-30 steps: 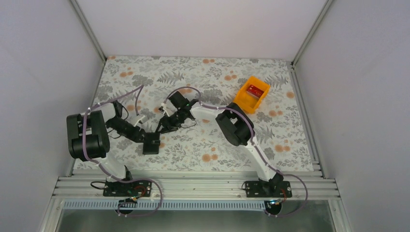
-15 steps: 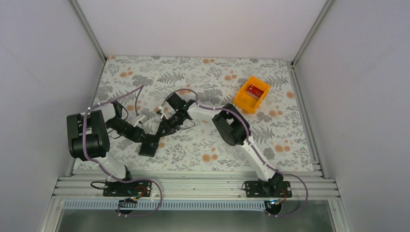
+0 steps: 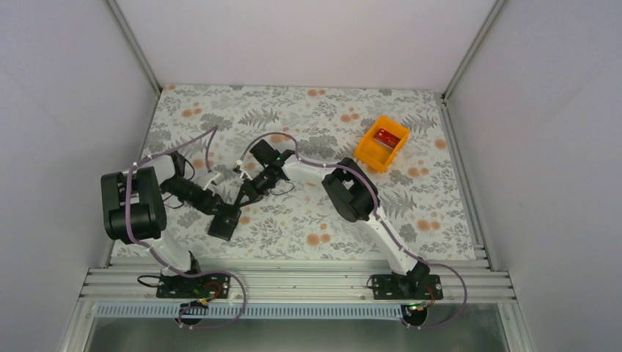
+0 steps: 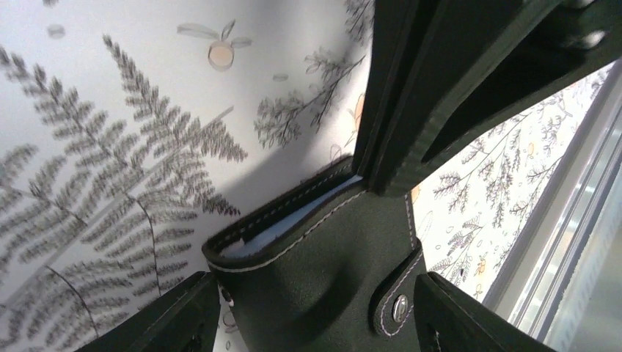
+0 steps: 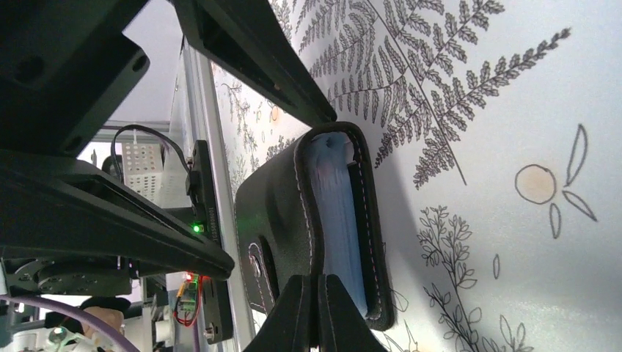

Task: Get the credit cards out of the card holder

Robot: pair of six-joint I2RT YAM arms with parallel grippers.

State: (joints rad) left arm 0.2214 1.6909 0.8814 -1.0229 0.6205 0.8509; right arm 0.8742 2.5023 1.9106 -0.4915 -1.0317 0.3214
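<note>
Though your top view gave only a dark card holder (image 3: pixel 224 223) on the table (image 3: pixel 330 220), wrist views showed the left gripper (image 4: pixel 317 297) open around it, the right gripper (image 5: pixel 319 297) pressed together at its edge.

Orange bin (image 3: pixel 367 155) on floral tablecloth (image 3: pixel 293 110)

left arm (image 3: pixel 132 205): boxy black joints, white links | right arm (image 3: pixel 352 194): same black-and-white build, green light (image 3: pixel 277 155) near wrist | cables (image 3: pixel 130 209): purple-grey, looped loosely along both arms | bases (image 3: pixel 405 284): flat black plates with thin wires | left gripper (image 4: pixel 315 293): broad matte-black fingers (image 4: pixel 477 323), bevelled edges | right gripper (image 5: pixel 317 293): slim black tapered tips
</note>
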